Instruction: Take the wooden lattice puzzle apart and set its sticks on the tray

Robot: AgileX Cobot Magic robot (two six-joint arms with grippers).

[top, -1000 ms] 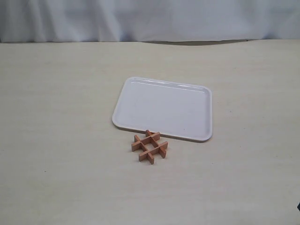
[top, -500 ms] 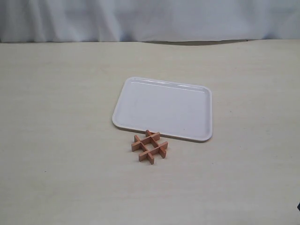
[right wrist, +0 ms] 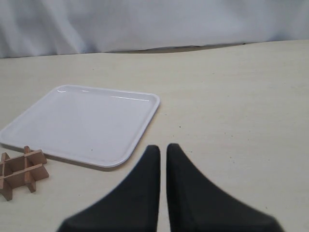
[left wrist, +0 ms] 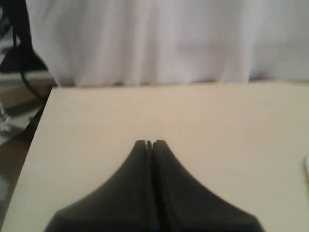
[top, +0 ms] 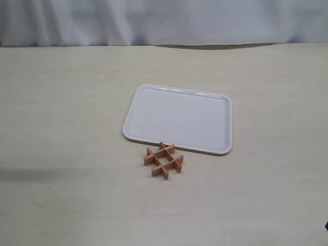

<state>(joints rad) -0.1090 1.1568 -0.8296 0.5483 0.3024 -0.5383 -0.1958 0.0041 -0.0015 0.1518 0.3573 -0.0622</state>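
Wooden lattice puzzle (top: 163,160) lies flat on the worktop (top: 66,128), all four sticks interlocked, just beside the near long edge of the tray (top: 179,120); whether it touches the rim cannot be told. Tray holds nothing. Left fingers (left wrist: 140,183) pressed together, nothing between them, over bare worktop. Right fingers (right wrist: 145,193) nearly together with only a thin slit, holding nothing, near the tray's corner and well apart from the puzzle.

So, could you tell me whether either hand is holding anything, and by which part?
Nothing is held: the left hand and right hand are both empty, and the wooden lattice puzzle lies untouched on the table.
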